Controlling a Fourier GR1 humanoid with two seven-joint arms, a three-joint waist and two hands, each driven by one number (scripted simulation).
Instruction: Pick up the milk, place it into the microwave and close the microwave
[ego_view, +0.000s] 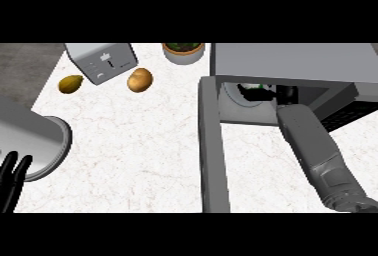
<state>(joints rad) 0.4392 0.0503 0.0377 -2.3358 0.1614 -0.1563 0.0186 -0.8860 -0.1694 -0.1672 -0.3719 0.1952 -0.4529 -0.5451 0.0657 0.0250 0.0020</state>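
Right hand (286, 93) reaching inside the open microwave (295, 60) beside the milk (255, 93), its grip impossible to tell, left hand (13, 175) resting open, fingers straight, at the table (133, 145) edge

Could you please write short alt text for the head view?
The right hand reaches inside the open microwave, its door swung out over the counter. The left hand rests at the lower left edge, fingers straight.

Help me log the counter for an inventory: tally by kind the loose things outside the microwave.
Toaster: 1
Potted plant: 1
Brownish potato-like item: 1
Yellow-green fruit: 1
Grey pot at the left edge: 1
Total: 5
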